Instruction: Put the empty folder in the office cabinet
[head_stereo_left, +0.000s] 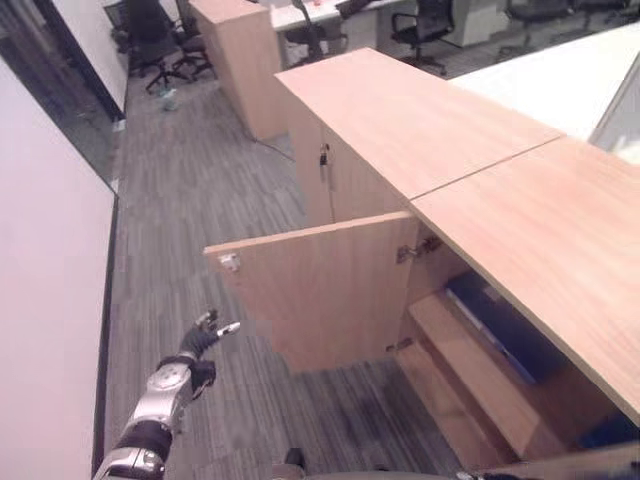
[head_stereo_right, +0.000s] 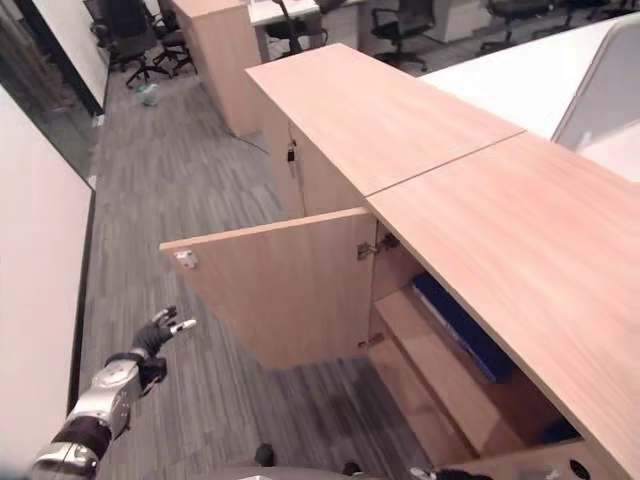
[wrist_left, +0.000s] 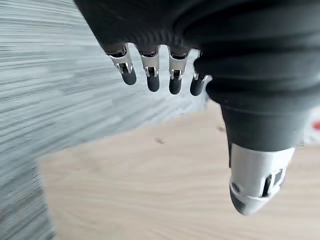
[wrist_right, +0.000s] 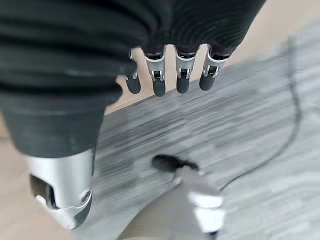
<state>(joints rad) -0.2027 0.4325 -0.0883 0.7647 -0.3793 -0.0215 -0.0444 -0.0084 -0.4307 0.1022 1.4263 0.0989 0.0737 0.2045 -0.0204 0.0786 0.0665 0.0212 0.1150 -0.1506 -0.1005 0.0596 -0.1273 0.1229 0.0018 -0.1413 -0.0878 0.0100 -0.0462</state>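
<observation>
A dark blue folder (head_stereo_right: 462, 325) lies flat on the upper shelf (head_stereo_right: 430, 352) inside the open office cabinet (head_stereo_right: 520, 250), its long edge running along the shelf parallel to its front edge; whether it holds anything cannot be told from here. The cabinet is a low run of light wood with a broad flat top, and its compartment at about 4 o'clock stands open, the cabinet door (head_stereo_right: 280, 285) swung out toward 9 o'clock on its hinges (head_stereo_right: 368, 250) with a small metal catch (head_stereo_right: 186, 259) at its free upper corner. Under the first shelf a second bare shelf (head_stereo_left: 440, 410) steps out lower down, and something else blue (head_stereo_right: 560, 430) sits deep in the corner at 5 o'clock, too hidden to name. The neighbouring door, at 12 o'clock from the open one, is closed with a key (head_stereo_right: 291, 153) hanging in its lock. The left hand (head_stereo_right: 160, 332) hangs at 8 o'clock, out over the grey carpet floor (head_stereo_right: 180, 190) and apart from the door's edge, fingers (wrist_left: 150, 75) loose and spread, empty. The right hand (wrist_right: 90, 60) points down over the carpet, fingers relaxed and holding nothing. Office chairs (head_stereo_right: 125, 40) and another wooden cabinet (head_stereo_right: 215, 60) stand far off at 11 o'clock.
</observation>
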